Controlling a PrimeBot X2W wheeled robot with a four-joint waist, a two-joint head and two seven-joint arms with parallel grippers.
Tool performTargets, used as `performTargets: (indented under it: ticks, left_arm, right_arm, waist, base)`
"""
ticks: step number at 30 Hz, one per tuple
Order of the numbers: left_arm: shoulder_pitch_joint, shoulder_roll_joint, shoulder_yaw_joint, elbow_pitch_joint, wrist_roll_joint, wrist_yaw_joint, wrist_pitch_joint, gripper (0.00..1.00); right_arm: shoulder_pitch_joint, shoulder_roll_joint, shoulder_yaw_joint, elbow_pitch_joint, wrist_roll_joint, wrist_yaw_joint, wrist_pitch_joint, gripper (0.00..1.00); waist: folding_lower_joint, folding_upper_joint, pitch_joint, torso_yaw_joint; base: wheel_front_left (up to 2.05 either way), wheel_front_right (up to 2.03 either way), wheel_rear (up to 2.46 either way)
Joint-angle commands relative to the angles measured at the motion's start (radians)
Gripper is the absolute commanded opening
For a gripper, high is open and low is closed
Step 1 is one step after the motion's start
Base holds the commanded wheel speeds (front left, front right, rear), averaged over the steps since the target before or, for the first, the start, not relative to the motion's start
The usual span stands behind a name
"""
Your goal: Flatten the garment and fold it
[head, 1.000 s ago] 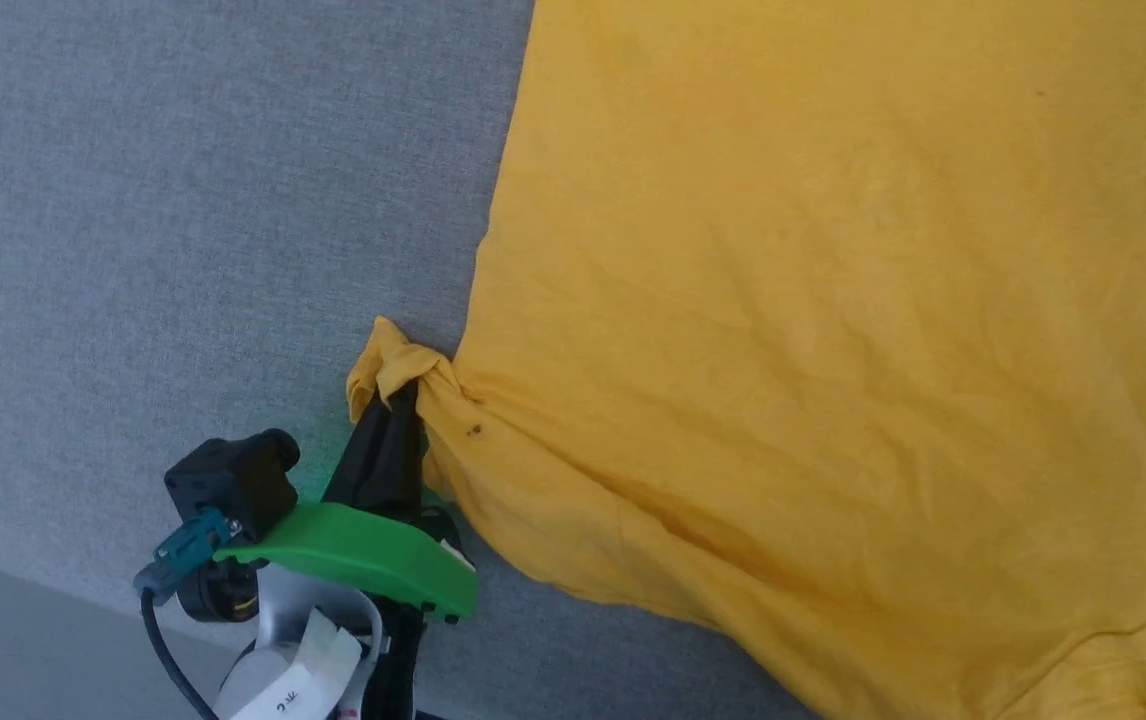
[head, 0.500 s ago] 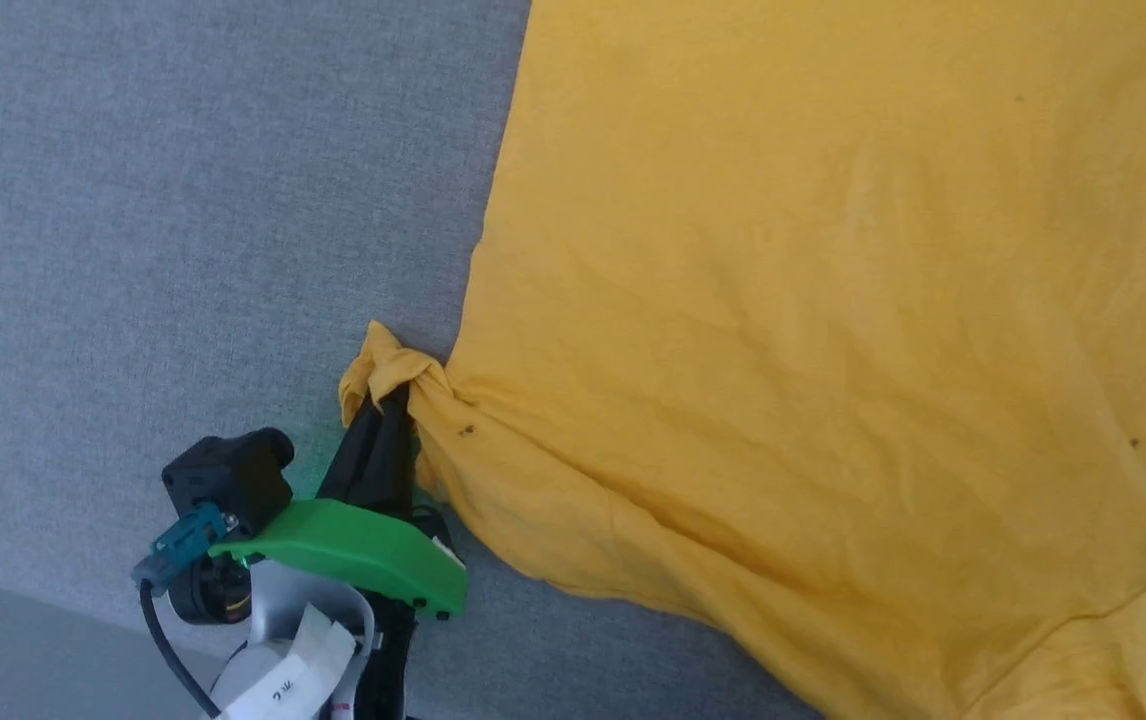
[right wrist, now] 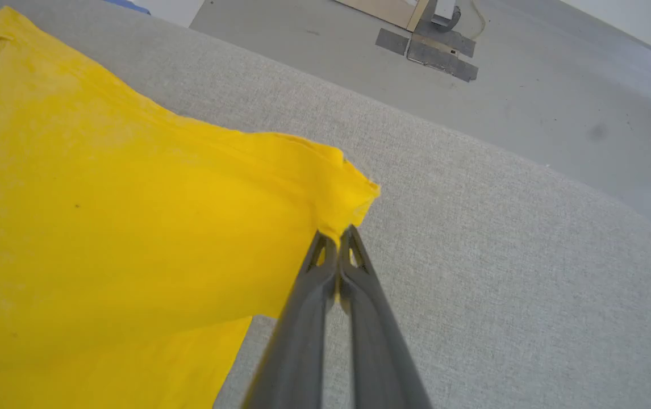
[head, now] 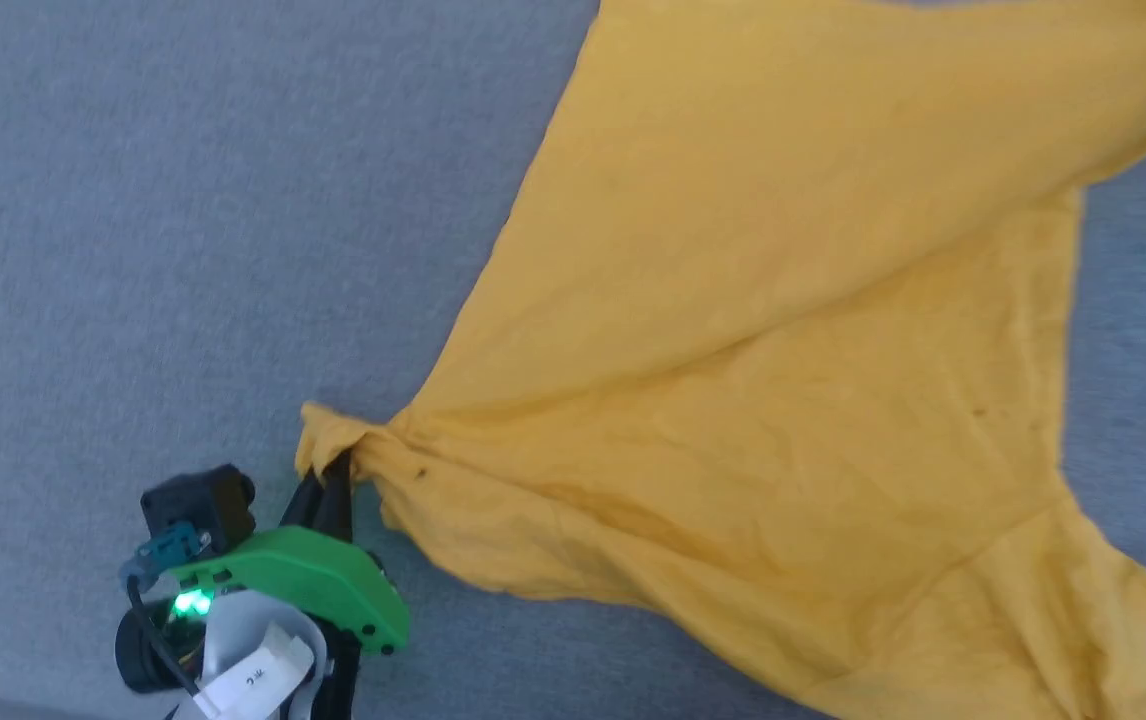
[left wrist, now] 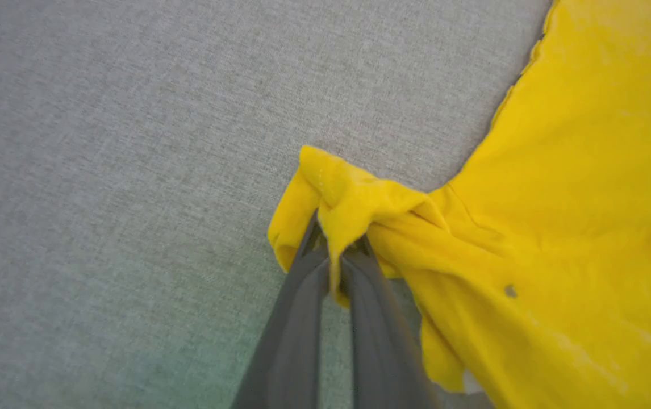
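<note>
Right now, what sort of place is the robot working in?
Probably an indoor robot lab or test room: a table covered in grey cloth, a bare grey floor with tape patches, and a yellow T-shirt to fold.

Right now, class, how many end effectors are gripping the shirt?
2. The left end effector pinches a bunched corner of the shirt; the right end effector pinches another corner at its edge.
</note>
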Motion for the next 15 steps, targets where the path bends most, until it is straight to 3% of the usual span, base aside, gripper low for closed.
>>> performTargets:
  ticks: [1, 7, 15]
  left_arm:
    - [0.015, 0.01, 0.006, 0.007, -0.007, 0.006, 0.004, 0.0]
    - [0.069, 0.024, 0.016, 0.026, -0.02, 0.017, 0.022, 0.0]
    - [0.097, 0.024, 0.005, 0.045, -0.036, 0.013, 0.035, 0.0]
  right_arm:
    - [0.059, -0.001, -0.006, -0.017, 0.021, -0.001, -0.009, 0.0]
    - [0.416, 0.022, -0.05, -0.162, 0.095, -0.001, -0.037, 0.0]
    - [0.853, 0.179, -0.128, -0.272, 0.109, -0.001, -0.072, 0.0]
  waist:
    - [-0.0001, 0.0, -0.147, -0.127]
    - [-0.0001, 0.0, -0.254, -0.2]
    - [-0.0001, 0.0, -0.31, -0.226]
  base:
    - [0.0, 0.0, 0.0]
    - [0.0, 0.0, 0.0]
    - [0.0, 0.0, 0.0]
